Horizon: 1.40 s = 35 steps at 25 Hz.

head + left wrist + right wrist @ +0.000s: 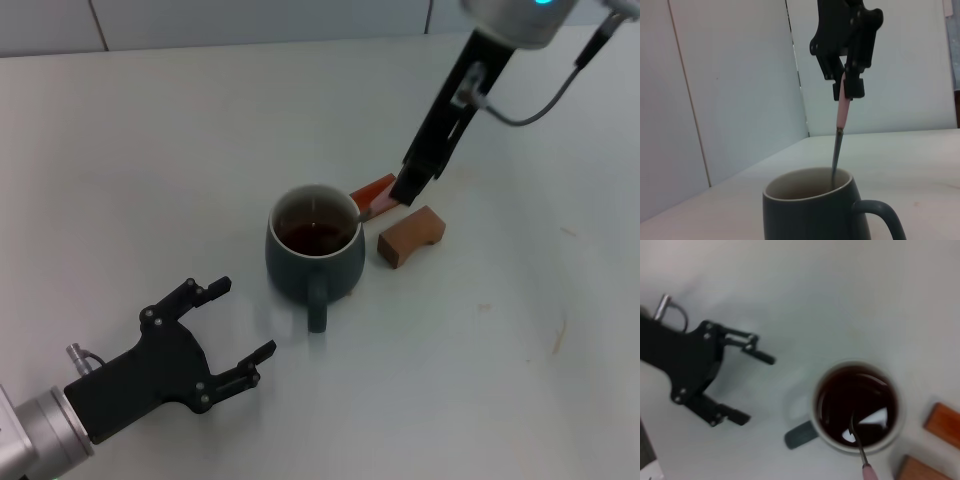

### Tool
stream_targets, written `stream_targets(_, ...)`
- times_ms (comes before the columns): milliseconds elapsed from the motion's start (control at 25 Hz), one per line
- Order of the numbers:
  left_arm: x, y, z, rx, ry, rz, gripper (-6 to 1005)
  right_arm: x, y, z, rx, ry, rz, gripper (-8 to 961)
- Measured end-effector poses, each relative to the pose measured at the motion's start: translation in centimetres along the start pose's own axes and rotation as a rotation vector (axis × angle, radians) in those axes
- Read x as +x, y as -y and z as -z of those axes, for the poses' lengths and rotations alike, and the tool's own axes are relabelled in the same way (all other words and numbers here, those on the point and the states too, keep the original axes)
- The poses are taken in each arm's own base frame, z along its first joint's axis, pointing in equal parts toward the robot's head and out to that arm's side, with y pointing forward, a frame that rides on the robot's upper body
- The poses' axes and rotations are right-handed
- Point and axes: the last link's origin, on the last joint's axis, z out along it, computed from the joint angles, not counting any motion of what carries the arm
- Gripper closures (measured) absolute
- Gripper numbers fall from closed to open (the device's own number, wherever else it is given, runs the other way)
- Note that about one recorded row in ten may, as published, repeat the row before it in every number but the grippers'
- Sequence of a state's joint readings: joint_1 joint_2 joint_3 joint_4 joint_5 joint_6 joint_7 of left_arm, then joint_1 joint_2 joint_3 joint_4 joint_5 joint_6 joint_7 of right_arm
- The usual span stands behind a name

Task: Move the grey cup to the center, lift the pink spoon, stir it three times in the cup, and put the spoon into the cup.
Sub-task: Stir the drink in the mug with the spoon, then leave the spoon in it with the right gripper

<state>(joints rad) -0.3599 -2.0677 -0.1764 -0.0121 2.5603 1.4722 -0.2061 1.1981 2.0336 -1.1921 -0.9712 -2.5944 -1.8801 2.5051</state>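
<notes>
Spoon work now: my right gripper (846, 82) pinches the pink spoon (841, 131) with its bowl in the grey cup (314, 252) mid-table, so I'd stir in small circles off the rim, left gripper (236, 330) spread empty nearby.

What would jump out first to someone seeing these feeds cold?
First, the grey cup of dark liquid mid-table, with the right gripper above it, jaws shut on the pink spoon, whose metal end dips inside the rim. Next, the left gripper, jaws open and empty, near the cup's handle side. Two brown wooden blocks lie just beyond the cup.
</notes>
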Motion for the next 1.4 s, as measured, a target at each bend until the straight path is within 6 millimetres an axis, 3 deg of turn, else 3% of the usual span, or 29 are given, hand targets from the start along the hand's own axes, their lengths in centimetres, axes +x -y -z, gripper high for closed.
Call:
stream_targets(360,0.1,0.1,-0.2,-0.003,-0.002,-0.002,164,-1.8,-0.2,-1.6,0.027,-0.01,0.028,835)
stream_targets(560,0.1,0.1,-0.2,-0.002,-0.001,-0.003,164,-1.4,0.8,-1.2,0.072,-0.023,0.005,834)
stream_targets(800,0.1,0.0,-0.2,-0.003,-0.003,-0.005,164,-0.8,0.3,-1.2,0.04,-0.063,0.003,833)
stream_targets(920,0.1,0.1,-0.3,-0.004,-0.003,-0.006,164,-1.8,-0.4,-1.5,0.023,-0.039,0.035,833)
stream_targets(1120,0.1,0.0,-0.3,-0.004,-0.004,-0.008,164,-2.4,0.1,-1.4,0.059,-0.002,0.032,832)
stream_targets(1400,0.1,0.0,-0.3,-0.004,-0.005,-0.009,164,-1.5,0.2,-1.3,0.06,-0.06,0.008,831)
